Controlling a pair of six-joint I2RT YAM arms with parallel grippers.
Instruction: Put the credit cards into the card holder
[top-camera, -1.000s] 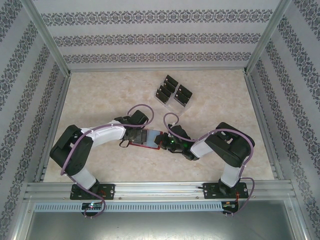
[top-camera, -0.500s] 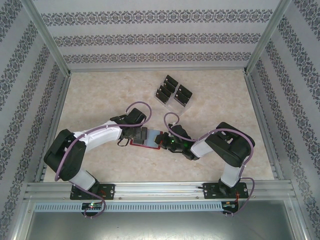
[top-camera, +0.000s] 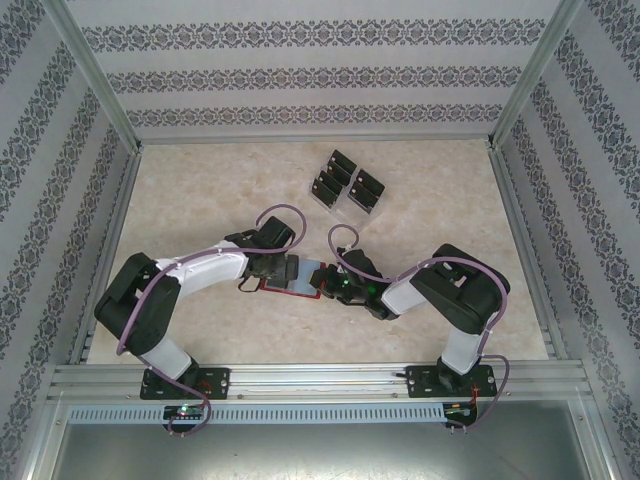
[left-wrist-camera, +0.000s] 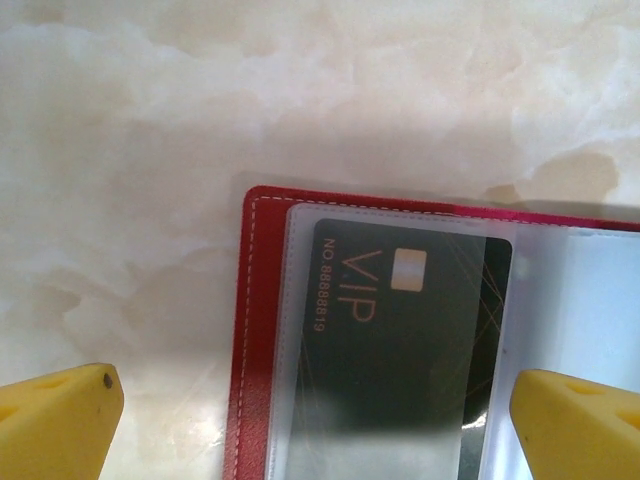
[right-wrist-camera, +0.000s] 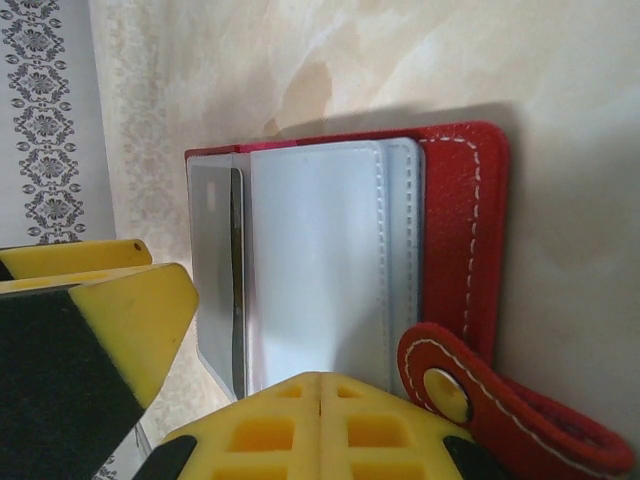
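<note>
Left hand (left-wrist-camera: 320, 420) spread wide above the open card holder (left-wrist-camera: 250, 350), 1 credit card (left-wrist-camera: 400, 340) in its clear sleeve (left-wrist-camera: 297, 330); right hand (right-wrist-camera: 320, 400) pressed together beside the snap tab (right-wrist-camera: 445, 390), mid worktop (top-camera: 200, 190).

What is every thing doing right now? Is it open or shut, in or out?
card holder: open, lying flat.
snap tab: undone.
VIP card: tucked inside a clear sleeve of the card holder.
other credit cards: standing in the clear rack.
left gripper: open, above the VIP card.
right gripper: shut, at the snap tab's end.
</note>
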